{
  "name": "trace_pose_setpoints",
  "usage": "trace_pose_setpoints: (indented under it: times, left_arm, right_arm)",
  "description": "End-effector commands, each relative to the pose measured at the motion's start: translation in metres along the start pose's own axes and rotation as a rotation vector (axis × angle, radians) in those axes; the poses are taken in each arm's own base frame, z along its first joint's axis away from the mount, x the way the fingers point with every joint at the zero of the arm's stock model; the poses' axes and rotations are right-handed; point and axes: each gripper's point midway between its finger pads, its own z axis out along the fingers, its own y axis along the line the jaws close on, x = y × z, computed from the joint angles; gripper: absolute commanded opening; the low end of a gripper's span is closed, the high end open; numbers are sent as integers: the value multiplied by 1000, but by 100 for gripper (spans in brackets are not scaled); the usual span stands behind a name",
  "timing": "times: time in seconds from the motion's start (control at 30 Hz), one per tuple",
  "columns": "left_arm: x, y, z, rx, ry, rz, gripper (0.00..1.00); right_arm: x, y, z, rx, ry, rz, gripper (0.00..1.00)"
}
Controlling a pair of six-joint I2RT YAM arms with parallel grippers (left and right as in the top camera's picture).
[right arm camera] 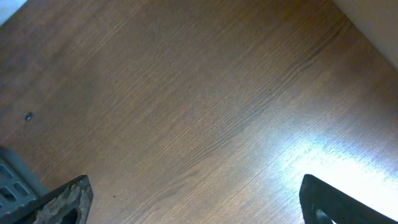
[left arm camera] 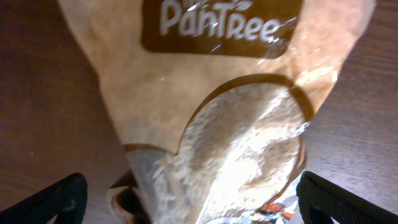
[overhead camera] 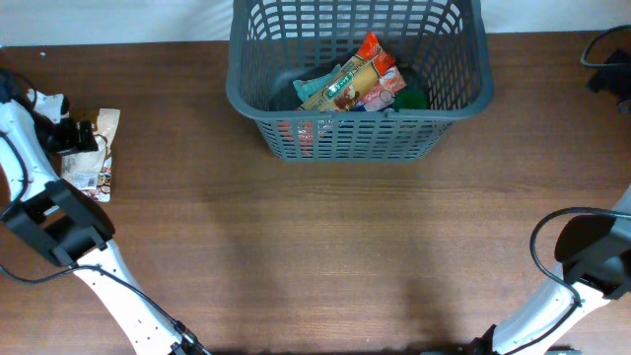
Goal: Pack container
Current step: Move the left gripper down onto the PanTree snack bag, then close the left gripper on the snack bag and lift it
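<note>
You are hovering the left fingers (left arm camera: 59, 199) over the Pantree rice packet (left arm camera: 211, 143). They are standing spread wide, one to each side of its near end, and they are pinching nothing. The packet is lying flat at the left edge of the table (overhead camera: 325, 227). Its long axis is running away from the fingers, so they are lining up across its width, and I judge that the coming grasp is turning on this. The shopping basket (overhead camera: 237, 97) is sitting at the far middle of the table, well apart from the packet and off to its right, and it is holding several snack packets (overhead camera: 355, 84). The right fingers (right arm camera: 62, 202) are also standing spread and empty, over bare table. The left arm is being by far the nearer one to the packet.
</note>
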Motion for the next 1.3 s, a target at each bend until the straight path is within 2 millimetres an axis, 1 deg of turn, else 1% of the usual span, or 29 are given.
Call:
trace_pose_setpoints:
  times: [0.0, 0.13, 0.3, 0.5, 0.77, 0.93, 1.1, 1.2, 1.27]
  left_arm:
    - [-5, -11, 5, 31, -8, 0, 99]
    - [-6, -17, 7, 34, -5, 10, 99]
    - [-5, -23, 16, 42, 12, 20, 99]
    - [-2, -24, 24, 47, 28, 20, 99]
    - [-1, -24, 27, 46, 35, 20, 99]
    - [4, -25, 40, 56, 60, 18, 99]
    - [13, -28, 60, 72, 100, 11, 99]
    - [16, -28, 67, 77, 115, 7, 99]
    - [16, -28, 68, 77, 116, 6, 99]
  right_arm:
    - [0, 2, -5, -7, -11, 8, 99]
    - [0, 2, -5, -7, -11, 8, 99]
    - [0, 2, -5, -7, -11, 8, 99]
    - [0, 2, -5, -7, -11, 8, 99]
    - [0, 2, -5, -6, -11, 8, 99]
    - [0, 2, -5, -7, -11, 8, 99]
    - [0, 2, -5, -7, -11, 8, 99]
    - [0, 2, -5, -7, -11, 8, 99]
    - [0, 2, -5, -7, -11, 8, 99]
